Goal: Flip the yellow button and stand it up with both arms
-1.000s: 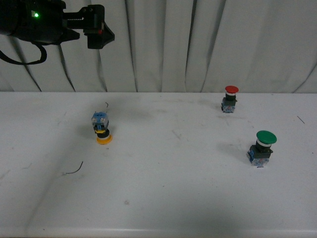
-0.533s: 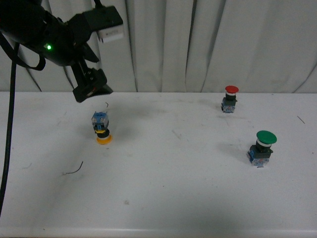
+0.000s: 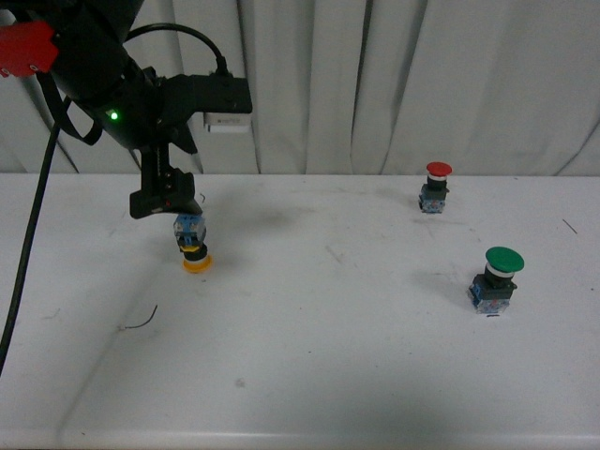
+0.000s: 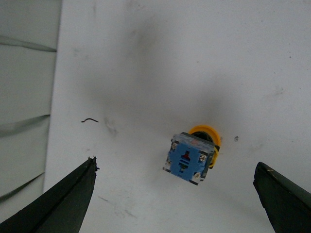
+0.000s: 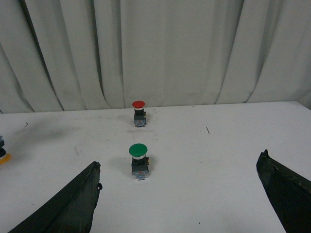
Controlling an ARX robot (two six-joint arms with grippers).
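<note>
Our left gripper (image 3: 165, 203) is spread wide. In the left wrist view its two dark fingers (image 4: 65, 201) stand far out to either side of the yellow button (image 4: 190, 158), and neither touches it. In the front view the gripper tip hangs right over the button (image 3: 192, 242), at its 12 o'clock. We cannot tell from that view whether the tip grazes the top. The arm rises from there toward 11 o'clock, with a green light on its body and a black cable trailing down the left edge.

Our right gripper (image 5: 180, 162) is also spread, its fingers (image 5: 70, 206) wide apart and holding nothing. It does not show in the front view.

The yellow button stands upside down on the white table (image 3: 328, 375), with its yellow cap flat on the surface and its blue block on top. It sits at about 10 o'clock from the table's middle.

The red button (image 3: 436, 187) stands upright at about 2 o'clock, near the curtain (image 3: 375, 84). The green button (image 3: 497, 278) stands upright at about 3 o'clock, at 5 o'clock from the red one. Both are well apart from the yellow button. In the right wrist view, green (image 5: 139, 161) is nearer the camera and red (image 5: 139, 113) is behind it.

A thin black wire scrap (image 3: 141, 322) lies at 7 o'clock from the yellow button.
</note>
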